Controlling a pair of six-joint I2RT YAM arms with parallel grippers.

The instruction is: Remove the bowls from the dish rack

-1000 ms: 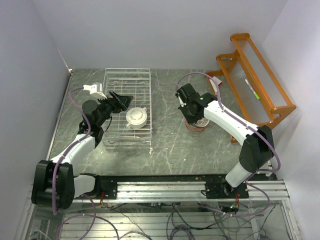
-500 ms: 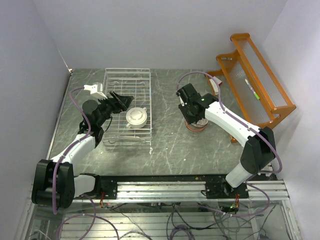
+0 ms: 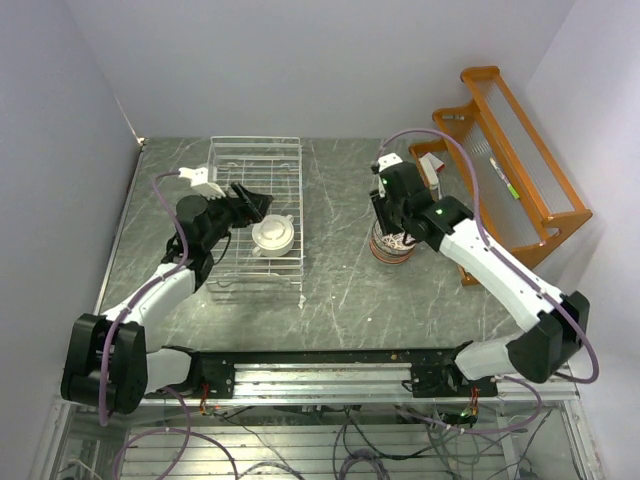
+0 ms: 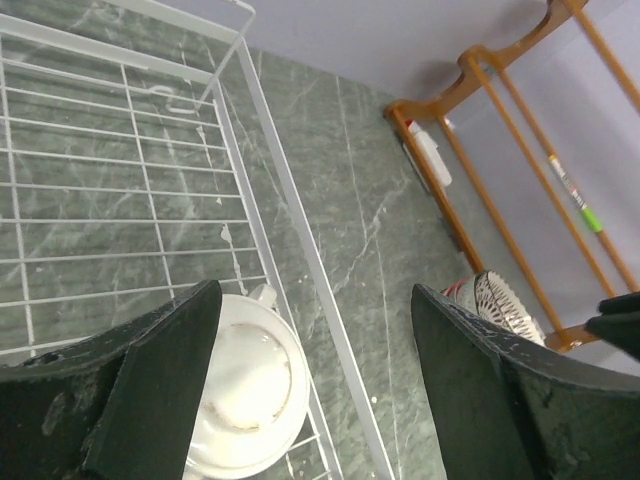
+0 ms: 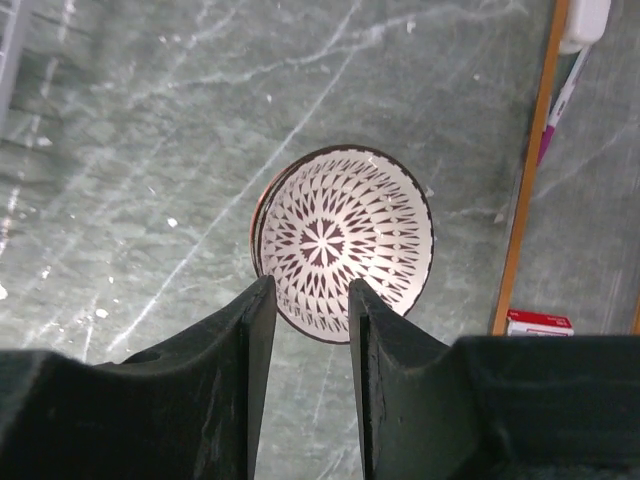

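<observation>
The white wire dish rack (image 3: 255, 139) lies at the back left of the table. One cream bowl (image 3: 273, 234) with a small handle sits in its near right corner. My left gripper (image 3: 260, 207) hovers open just above that bowl; in the left wrist view the bowl (image 4: 245, 385) lies under the left finger and the rack's rim (image 4: 300, 250) runs between the jaws. At centre right stands a stack of bowls (image 3: 392, 248) topped by a patterned bowl (image 5: 345, 240). My right gripper (image 5: 311, 290) hangs open above its near rim, holding nothing.
An orange wooden shelf rack (image 3: 510, 160) stands at the back right, close behind the stack of bowls, with a white tube (image 3: 432, 172) leaning at its foot. A small red and white box (image 5: 540, 322) lies by its rail. Purple walls close in the table.
My right gripper has opened, letting go of the patterned bowl on the stack, and risen above it. The left gripper shifted slightly over the rack and stayed open.
</observation>
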